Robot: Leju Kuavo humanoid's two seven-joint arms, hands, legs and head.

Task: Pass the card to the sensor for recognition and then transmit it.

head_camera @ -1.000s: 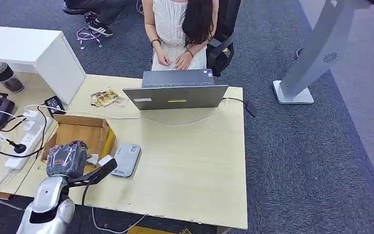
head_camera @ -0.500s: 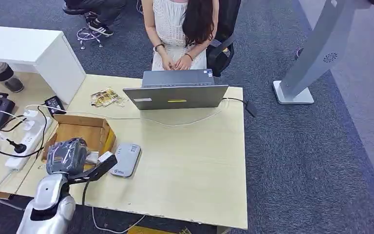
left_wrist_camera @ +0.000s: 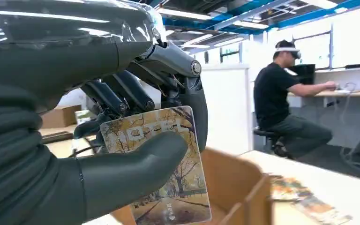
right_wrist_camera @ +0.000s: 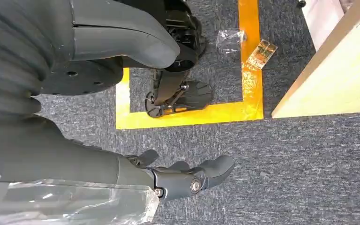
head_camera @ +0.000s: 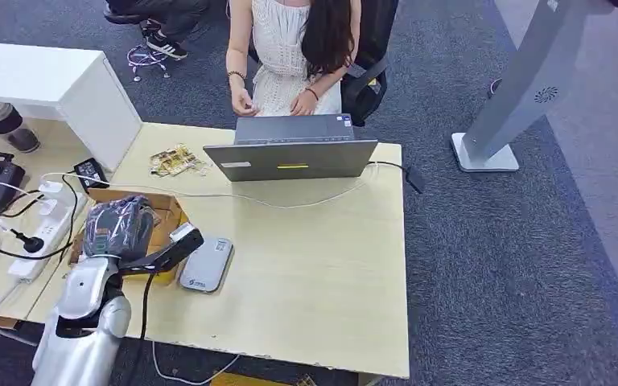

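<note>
My left hand (head_camera: 119,227) hovers over the cardboard box (head_camera: 172,215) at the table's left side. In the left wrist view the hand (left_wrist_camera: 122,140) pinches a hotel card (left_wrist_camera: 171,187) with an autumn tree picture between the thumb and the dark fingers. The card is upright above the box (left_wrist_camera: 236,187). The grey card sensor (head_camera: 206,264) lies flat on the table just right of the hand, with nothing touching it. My right hand (right_wrist_camera: 168,176) hangs beside the table over the grey carpet, fingers apart and holding nothing.
An open laptop (head_camera: 290,158) stands at the far edge, with a person (head_camera: 294,48) seated behind it. Loose cards (head_camera: 175,161) lie left of the laptop. A power strip (head_camera: 39,233) and cables lie left of the box. A white stand (head_camera: 515,88) is on the floor at the right.
My left hand has risen and moved away from the near edge, now above the box with the card. The person behind the laptop has moved a hand slightly sideways.
</note>
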